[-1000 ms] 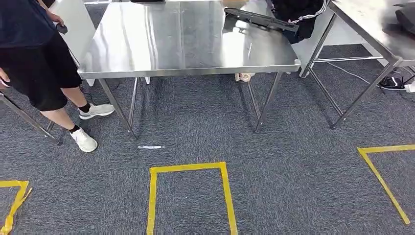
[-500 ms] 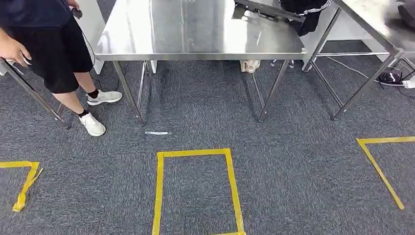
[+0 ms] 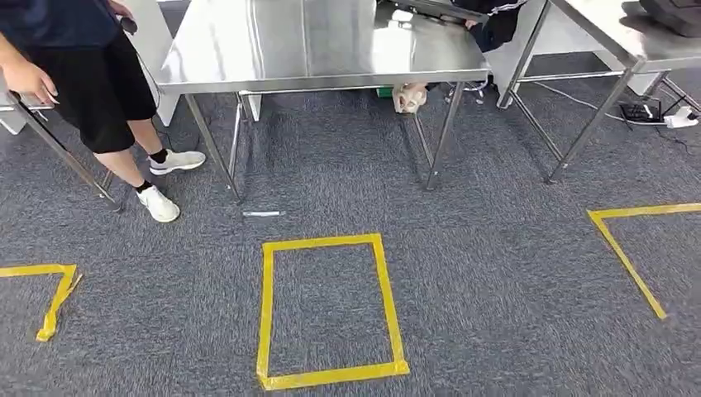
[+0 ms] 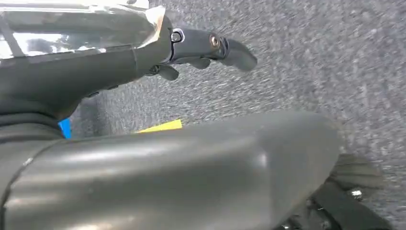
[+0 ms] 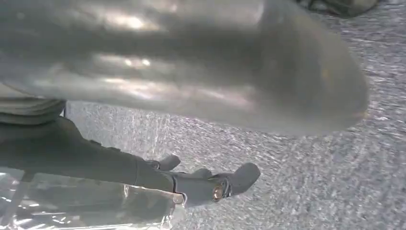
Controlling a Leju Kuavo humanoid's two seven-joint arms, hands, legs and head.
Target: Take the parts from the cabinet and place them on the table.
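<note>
Table [image 3: 331,50] ahead, near edge bare — no parts on it that I can see, no cabinet in sight, so the job looks barely begun. Left hand [image 4: 201,48] and right hand [image 5: 206,184] hang over carpet, fingers out, nothing held. Since a second ago the view has shifted — tape box [image 3: 326,310] fully framed; camera moved.
</note>
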